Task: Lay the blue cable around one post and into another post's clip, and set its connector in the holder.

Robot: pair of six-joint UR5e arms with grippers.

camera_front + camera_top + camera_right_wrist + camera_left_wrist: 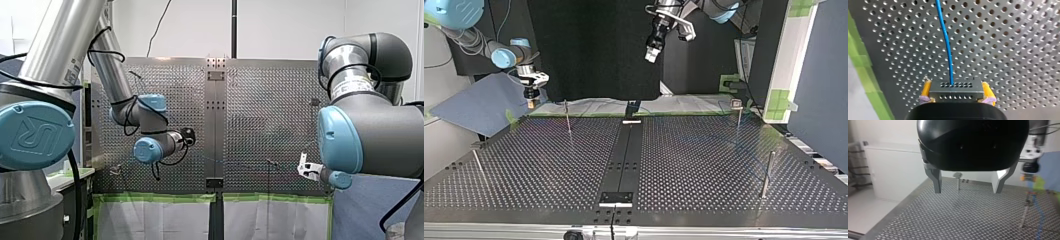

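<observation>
My right gripper (pixel 956 100) is shut on a dark perforated connector block (pixel 956 88), its yellow pads (pixel 926 90) pressing both sides. The blue cable (pixel 946 42) leaves the block and runs ahead over the perforated table (pixel 1010 50). In the top view my right gripper (pixel 531 102) hangs over the far left edge of the table. My left gripper (pixel 967 187) is open and empty, high above the table, with a clip-topped post (pixel 957 177) ahead of it. In the left wrist view the blue cable (pixel 1038 217) hangs beside a thin post (pixel 1025 213).
Thin posts stand at the top view's far left (pixel 567 117), near left (pixel 479 165), far right (pixel 737 112) and near right (pixel 767 175). A black centre strip (pixel 626 155) bears a bracket (pixel 615 198) near the front edge. Green tape (pixel 160 198) lines the table edge.
</observation>
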